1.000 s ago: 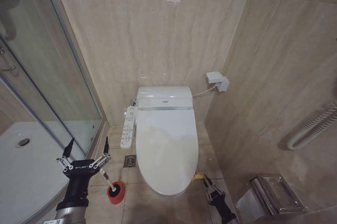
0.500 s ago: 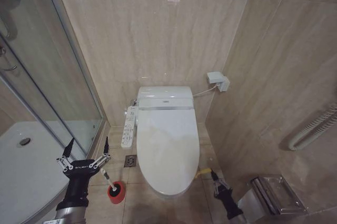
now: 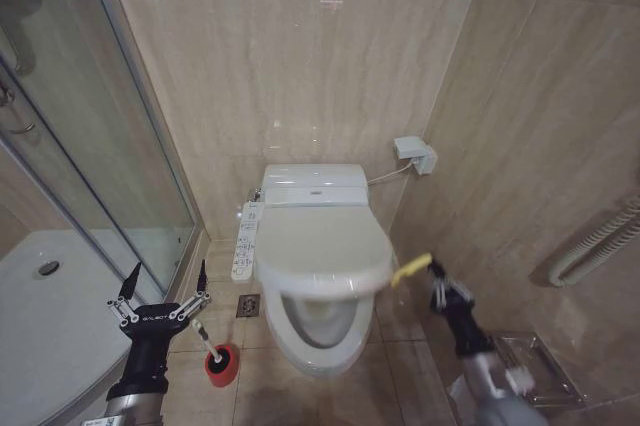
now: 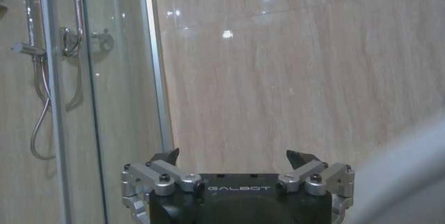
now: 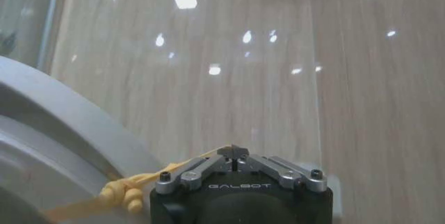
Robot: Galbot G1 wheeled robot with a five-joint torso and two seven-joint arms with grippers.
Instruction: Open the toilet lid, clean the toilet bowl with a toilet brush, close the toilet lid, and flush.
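The toilet lid (image 3: 322,247) stands partly raised, tilted above the toilet bowl (image 3: 318,324), whose stained inside shows beneath its front edge. A yellow cord (image 3: 411,269) runs from the lid's right edge to my right gripper (image 3: 434,278), which is shut on it. The right wrist view shows that gripper (image 5: 236,157) pinching the knotted cord (image 5: 115,196) beside the lid (image 5: 56,140). My left gripper (image 3: 165,281) hangs open at the lower left, just above the toilet brush (image 3: 201,339) standing in its red cup (image 3: 221,366). Its fingers (image 4: 170,157) hold nothing.
A glass shower screen (image 3: 100,146) and a white shower tray (image 3: 40,331) lie to the left. A control panel (image 3: 243,242) juts from the toilet's left side, with a floor drain (image 3: 247,305) below. On the right wall are a paper holder (image 3: 530,371) and a hose (image 3: 590,246).
My right gripper has risen to the right of the toilet with the yellow cord in it. The lid has lifted from flat to partly open, baring the bowl. The left arm has not moved.
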